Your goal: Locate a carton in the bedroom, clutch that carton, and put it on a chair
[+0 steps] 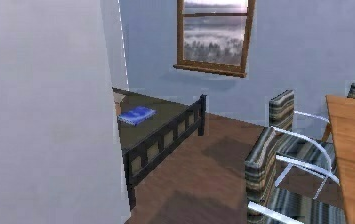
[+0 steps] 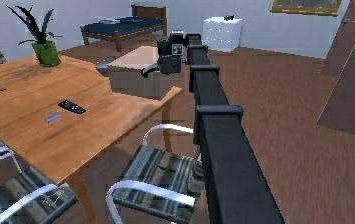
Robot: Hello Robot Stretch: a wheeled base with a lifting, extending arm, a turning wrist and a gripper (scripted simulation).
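The carton (image 2: 133,68), a tan cardboard box, stands low, apparently on the floor (image 2: 285,110), just past the far corner of the wooden tabletop (image 2: 25,120). That is the side away from the striped chair (image 2: 155,190) drawn up at the tabletop's near edge. The arm (image 2: 220,130) runs out alongside the tabletop's end. The hand (image 2: 163,62) ends right at the carton, over its right-hand part as the arm side view shows it.

Whether the hand is above the box, beside it or touching it cannot be told. The state of its fingers cannot be told either, nor whether it holds anything, because the box stands directly behind it.

Most of the carton lies left of the hand, toward the tabletop. Its longer side seems to run across the arm's line rather than along it, though that is a judgement. The coming move likely turns on that small offset toward the tabletop. A dark-framed bed (image 2: 120,28) stands well beyond the tabletop.
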